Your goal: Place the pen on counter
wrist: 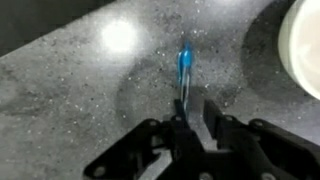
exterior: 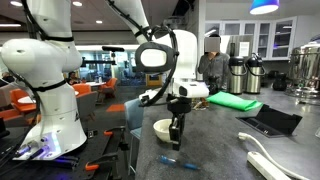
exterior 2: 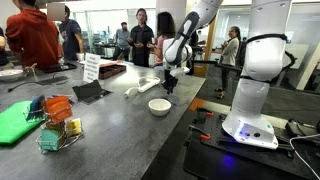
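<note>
A bright glare is shining off the counter (wrist: 70, 90); the wrist view is looking soft and blurred.

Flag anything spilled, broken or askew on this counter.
Nothing stands out. In an exterior view the white bowl sits upright on the counter and the blue pen lies flat near it. No spill or damage shows, though the pictures are too coarse to rule out small flaws.
</note>
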